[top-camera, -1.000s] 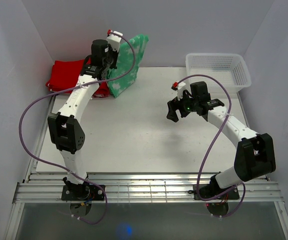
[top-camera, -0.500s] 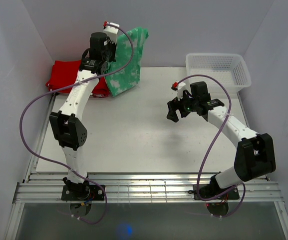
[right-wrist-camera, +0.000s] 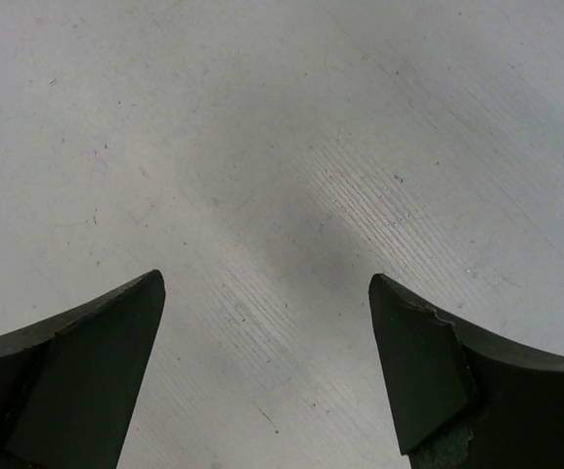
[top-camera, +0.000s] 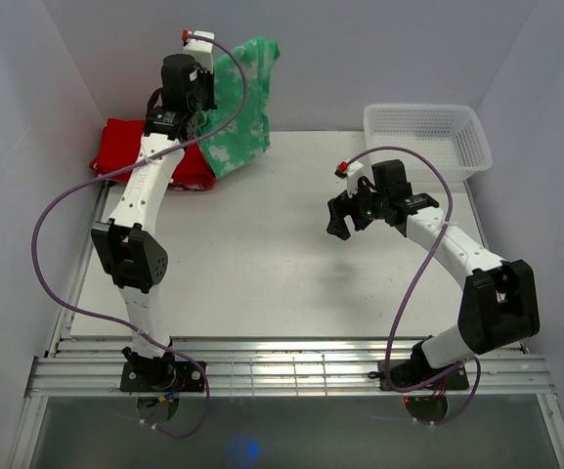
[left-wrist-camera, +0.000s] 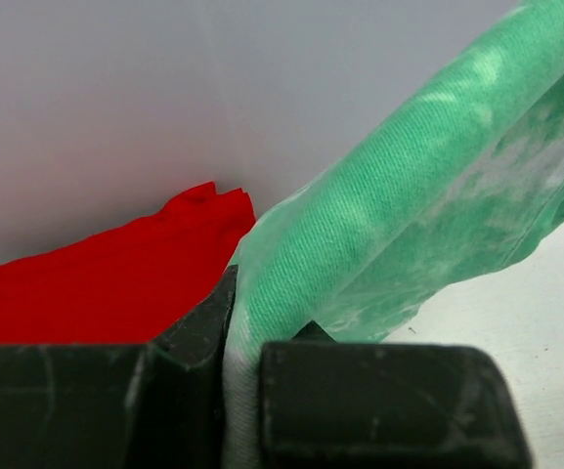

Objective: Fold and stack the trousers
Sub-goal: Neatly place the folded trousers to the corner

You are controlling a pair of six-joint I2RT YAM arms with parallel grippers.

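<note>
The green tie-dye trousers [top-camera: 240,107] hang folded in the air at the back left, lifted off the table. My left gripper [top-camera: 201,109] is shut on their edge; in the left wrist view the green cloth [left-wrist-camera: 399,234] runs up out from between the black fingers [left-wrist-camera: 194,342], where the left gripper [left-wrist-camera: 244,337] pinches it. The trousers hang beside the red folded garment [top-camera: 130,145], partly over its right end. My right gripper [top-camera: 343,217] hovers over mid-table, open; in the right wrist view the right gripper [right-wrist-camera: 267,293] has only bare table between its fingers.
A white plastic basket [top-camera: 424,137] stands at the back right corner. The red garment [left-wrist-camera: 96,283] lies against the back wall at the left. Grey walls close in the table [top-camera: 262,254] at left, back and right.
My left arm has lifted the trousers higher and a little to the left, toward the red garment. The right arm has not moved.
</note>
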